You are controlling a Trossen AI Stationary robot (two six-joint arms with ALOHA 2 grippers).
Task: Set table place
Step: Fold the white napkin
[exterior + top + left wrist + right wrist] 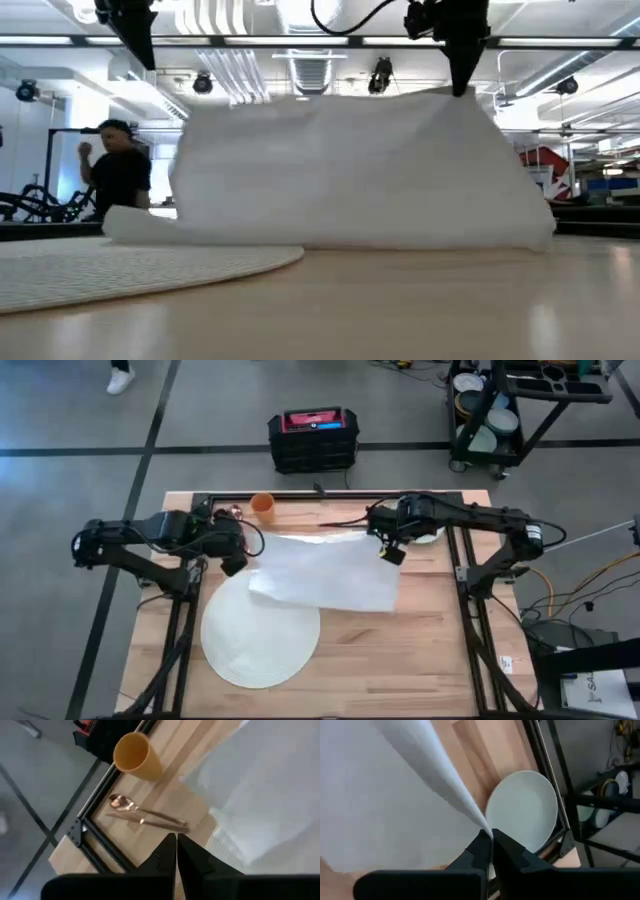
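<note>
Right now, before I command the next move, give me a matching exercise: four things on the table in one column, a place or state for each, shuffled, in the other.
Things:
1. round white woven mat
2. white cloth sheet
3. orange plastic cup
4. pale grey-green plate

Places or states:
A. near the table's far edge, beside the copper spoon
B. flat on the wood, one edge under the sheet
C. corner pinched and lifted by the right gripper
D. by the right-hand frame rail

Pairs: 1-B, 2-C, 3-A, 4-D
</note>
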